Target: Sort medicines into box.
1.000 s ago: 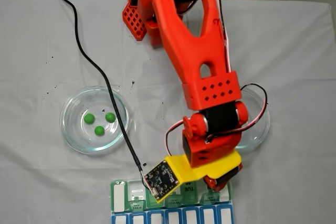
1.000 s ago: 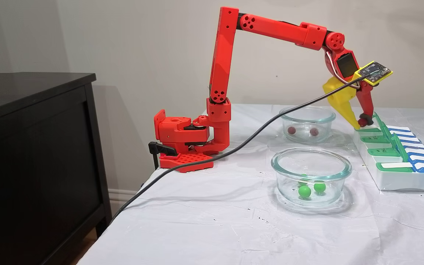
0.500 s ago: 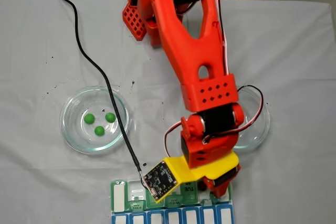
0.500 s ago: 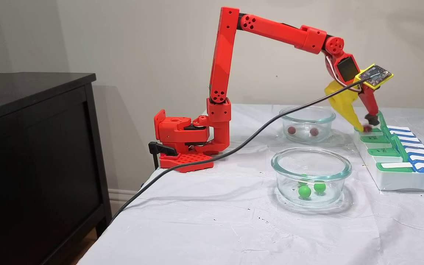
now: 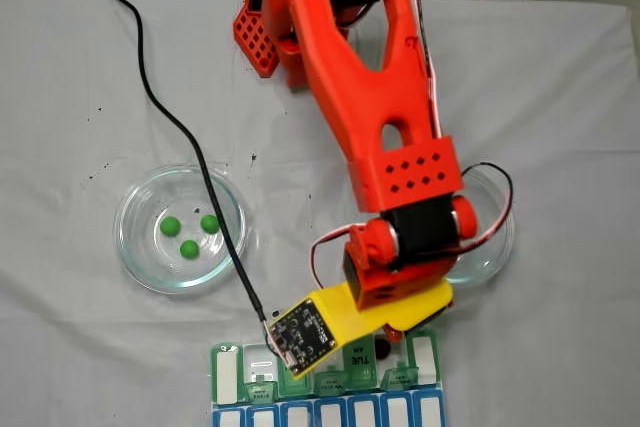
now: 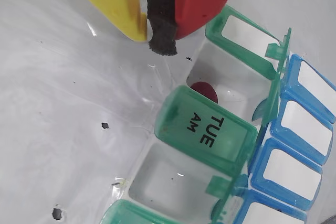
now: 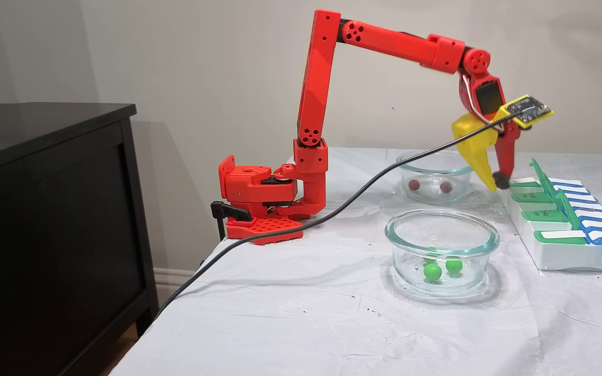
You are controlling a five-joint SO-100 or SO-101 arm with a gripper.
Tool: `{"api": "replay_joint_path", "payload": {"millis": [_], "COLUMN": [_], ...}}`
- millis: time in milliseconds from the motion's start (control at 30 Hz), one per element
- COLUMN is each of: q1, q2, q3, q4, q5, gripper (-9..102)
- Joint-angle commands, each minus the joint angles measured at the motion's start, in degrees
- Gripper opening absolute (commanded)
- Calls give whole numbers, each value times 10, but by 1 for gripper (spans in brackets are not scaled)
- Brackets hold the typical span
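One dark red ball (image 6: 204, 92) lies in an open cup of the pill box (image 6: 173, 182) just below the gripper (image 6: 149, 24), whose tips pinch nothing (only black foam), and such tiny, light, rolly balls want a soft middle squeeze.

A plain beige wall (image 7: 201, 62) is standing behind the desk (image 7: 306, 324) (a creased white sheet is covering it), and a black cabinet (image 7: 45, 209) is sitting just beside it.
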Motion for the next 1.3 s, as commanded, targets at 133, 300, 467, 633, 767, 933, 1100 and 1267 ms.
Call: {"api": "replay_joint_path", "payload": {"millis": [133,300,467,633,767,933,1100,1267], "q1": [-73,-160,-207,-205,-207,-217,-221,-234], "q2": [34,75,76,55,54,35,3,5], "q3": [-196,-131,-62,-20,2,6,11,16], "q4": [215,249,241,185,177,209,219,213], "q5": [68,102,118,135,143,169,209,221], "gripper": [0,0,0,0,0,6,16,14]}}
